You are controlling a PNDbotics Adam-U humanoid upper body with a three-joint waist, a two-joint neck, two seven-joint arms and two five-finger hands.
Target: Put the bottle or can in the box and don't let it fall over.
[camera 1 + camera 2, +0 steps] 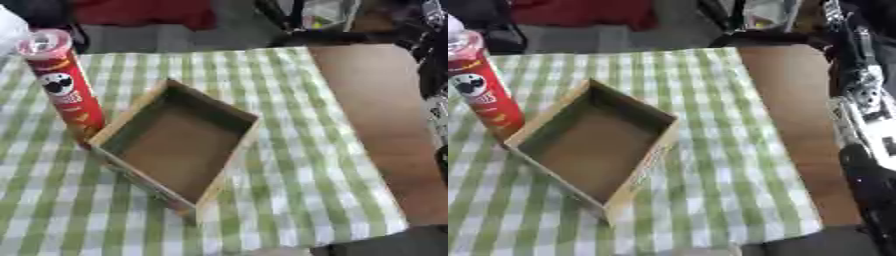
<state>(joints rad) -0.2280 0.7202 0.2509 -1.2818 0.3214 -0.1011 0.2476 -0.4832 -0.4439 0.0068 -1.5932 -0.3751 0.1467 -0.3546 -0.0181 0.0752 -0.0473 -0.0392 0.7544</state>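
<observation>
While the red can stands upright against the open cardboard box's left wall on the checked tabletop, the right arm shows at the right edge; its fingers cannot be told.

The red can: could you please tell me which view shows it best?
The left eye view: there the red can shows whole, lid to base, standing upright against the box. In the right eye view it sits at the left edge, which cuts off part of its top and side.
</observation>
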